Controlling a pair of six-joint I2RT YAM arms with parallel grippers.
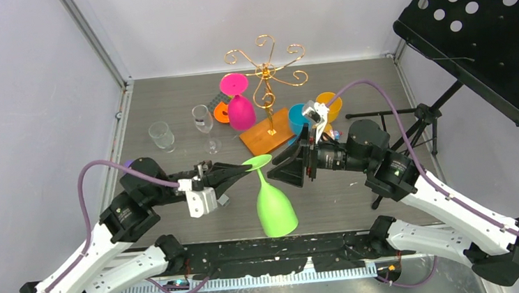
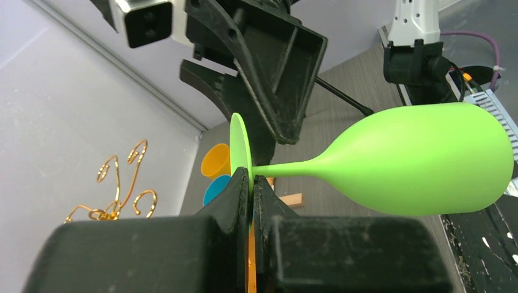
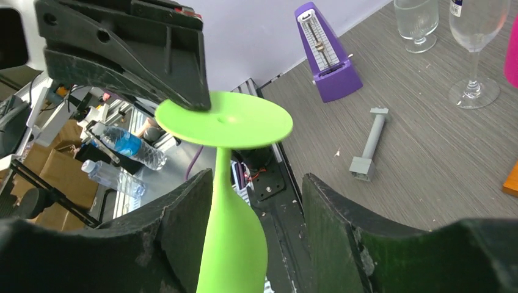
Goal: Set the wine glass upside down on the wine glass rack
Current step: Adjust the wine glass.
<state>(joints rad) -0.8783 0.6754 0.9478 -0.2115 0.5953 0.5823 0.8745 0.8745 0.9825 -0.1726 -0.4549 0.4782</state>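
Within left claw [image 2: 251,186]: wine glass [image 2: 421,159] foot

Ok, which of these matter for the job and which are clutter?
Job: wine glass rack, green wine glass, left gripper pinching its foot, right gripper open beside its stem.
Clutter: pink glass, short clear glass, tall clear glass, orange cup, blue cup, purple metronome, grey bar.
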